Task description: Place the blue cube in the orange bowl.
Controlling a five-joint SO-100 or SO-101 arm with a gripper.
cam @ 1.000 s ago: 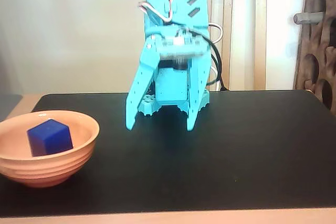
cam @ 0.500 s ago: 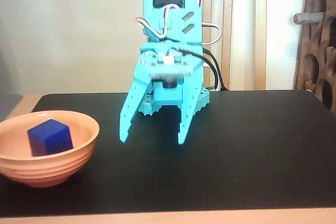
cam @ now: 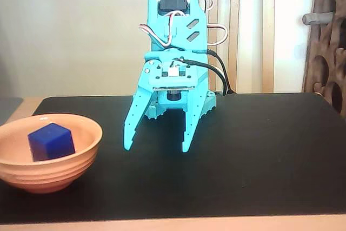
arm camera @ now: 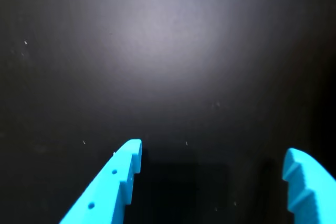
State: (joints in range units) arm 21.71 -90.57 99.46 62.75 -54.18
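The gripper [cam: 155,149] hangs over the middle of the black mat [cam: 254,155], its two turquoise fingers pointing down and spread wide apart with nothing between them; their tips sit just above the mat's surface. In the wrist view the same gripper [arm camera: 212,156] shows as two fingertips entering from the bottom edge, one at the left and one at the right, with only bare dark mat in the gap. The arm [cam: 175,36] rises behind it, a black servo at its top and looped wires along its right side. The blue cube [cam: 51,141] lies inside the orange bowl [cam: 54,172], at the left of the fixed view and nearer the camera than the gripper, well apart from it. The cube has no long axis; it rests slightly tilted, one vertical edge turned toward the camera and its top face visible, leaning toward the bowl's left inner wall. The bowl stands upright on the near left part of the mat, cut by the left edge of the view.
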